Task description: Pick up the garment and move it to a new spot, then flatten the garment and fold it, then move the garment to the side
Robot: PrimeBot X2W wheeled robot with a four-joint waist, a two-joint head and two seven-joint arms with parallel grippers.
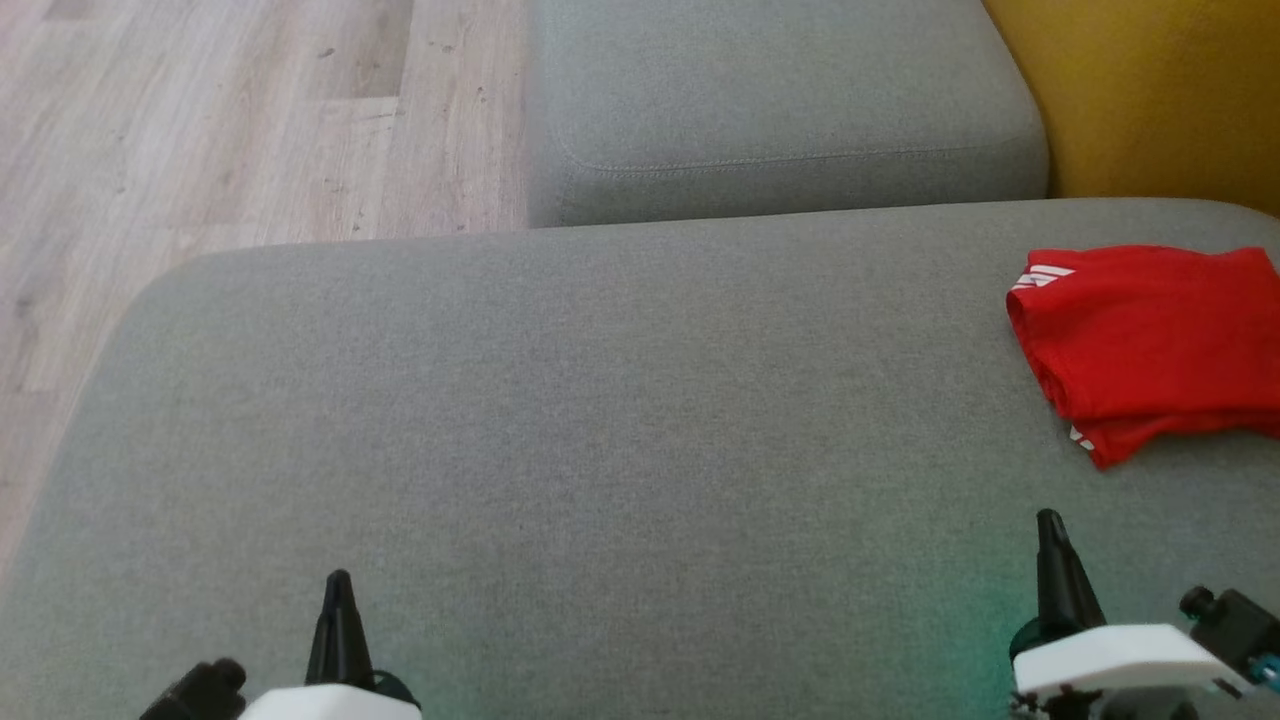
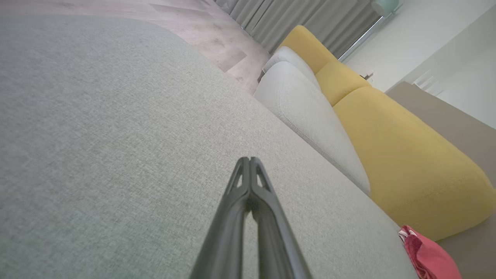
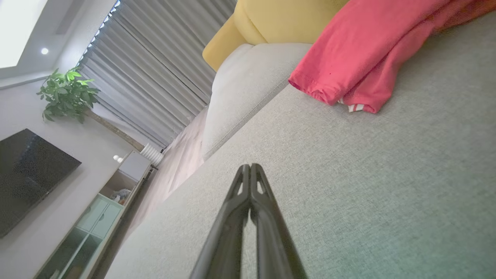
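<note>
Red folded cloth garment [image 1: 1150, 340] near the yellow sofa backrest [image 1: 1150, 90]: likely soft, light, limp; you should pinch all layers at one corner. Left fingers [image 1: 338, 612] and right fingers [image 1: 1056, 562] pressed together, empty.

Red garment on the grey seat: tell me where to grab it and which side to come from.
Grip the red garment at its thick folded left edge, where the layers stack and stand proud of the grey seat. Come in across the seat from its left with the right hand, the nearer one. It is shut now, so it would probably need opening first.
</note>
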